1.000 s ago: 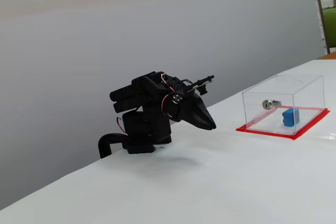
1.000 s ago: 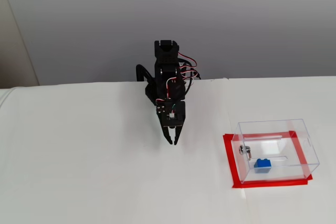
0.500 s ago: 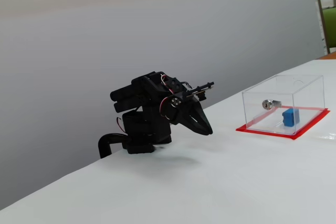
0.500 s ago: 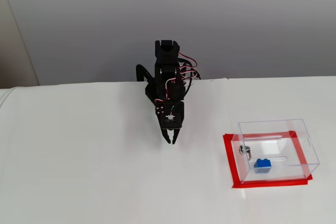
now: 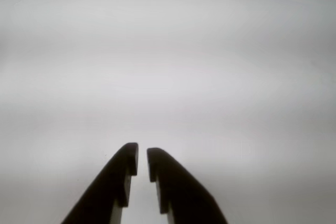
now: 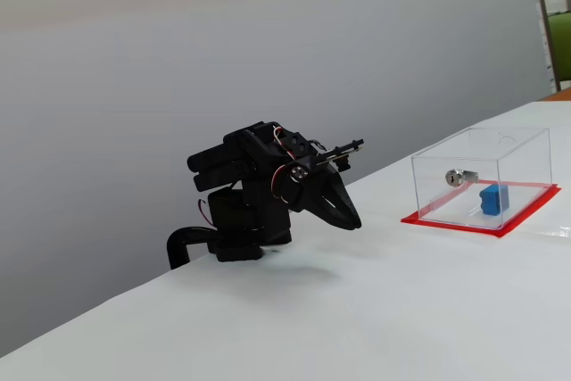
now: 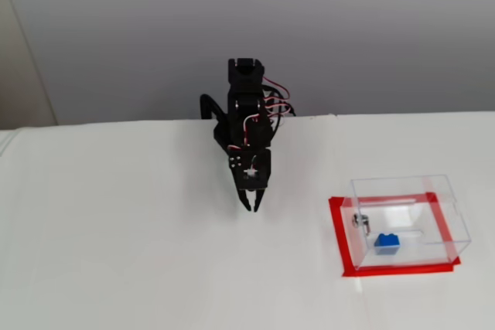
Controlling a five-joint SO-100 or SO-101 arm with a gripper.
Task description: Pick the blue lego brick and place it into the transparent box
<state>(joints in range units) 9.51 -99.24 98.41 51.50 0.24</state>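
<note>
blue lego brick (image 7: 387, 243) inside transparent box (image 7: 407, 222), tool (image 7: 251, 208) nearly closed, empty, well apart

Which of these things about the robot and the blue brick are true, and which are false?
1. The blue lego brick lies inside the transparent box. True.
2. The gripper holds the brick. False: it is empty, fingers nearly together.
3. The box stands on a red base. True.
4. The gripper reaches into the box. False: it sits folded, well apart from the box.
5. In the wrist view, the gripper points at plain white table. True.
</note>
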